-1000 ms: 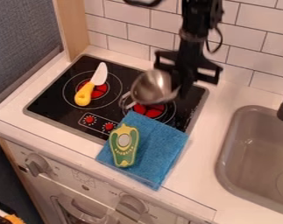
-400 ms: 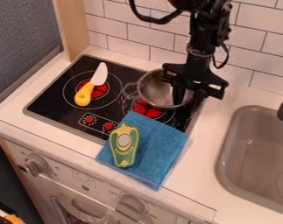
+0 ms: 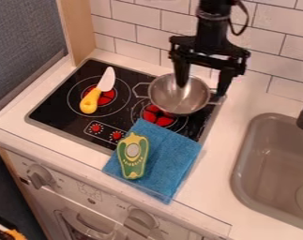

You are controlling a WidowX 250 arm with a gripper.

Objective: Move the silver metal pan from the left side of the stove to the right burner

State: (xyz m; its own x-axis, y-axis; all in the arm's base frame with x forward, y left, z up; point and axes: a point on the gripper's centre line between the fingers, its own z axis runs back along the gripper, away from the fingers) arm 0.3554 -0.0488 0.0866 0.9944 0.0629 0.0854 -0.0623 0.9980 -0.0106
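Pot (image 3: 178, 102) stands upright partly over one burner (image 3: 155, 116), it seems on its own base, because the gripper (image 3: 201, 90) holds nothing: its fingers are spread wide, one inside the pot and one outside, so that the wall comes between them. The knife (image 3: 98, 92) lies flat over the other burner (image 3: 108, 98), and the cloth (image 3: 169, 161), partly on the hob (image 3: 50, 110), supports the green toy (image 3: 133, 161)
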